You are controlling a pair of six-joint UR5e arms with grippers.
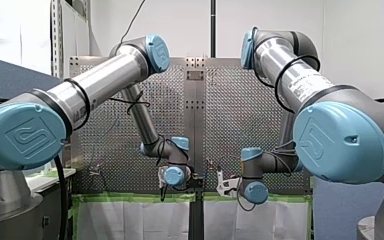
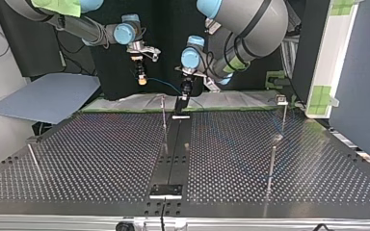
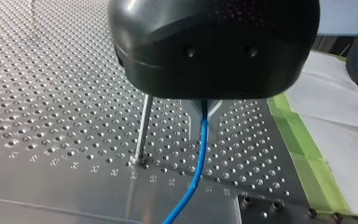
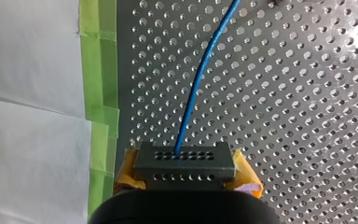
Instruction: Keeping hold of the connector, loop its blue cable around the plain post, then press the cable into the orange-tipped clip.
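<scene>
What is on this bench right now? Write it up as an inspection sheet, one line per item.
Surface: perforated table, black rail down its middle.
Job's things: connector; metal post beside my left gripper; orange-tipped clip not identified.
Clutter: nothing seen.
Grippers: my right gripper, yellow pads, shut on the connector; my left gripper shut on the blue cable.
Cables: blue cable runs between the grippers, not looped around the post.
Surroundings: white sheeting, green tape, grey-blue board beside the table.
</scene>
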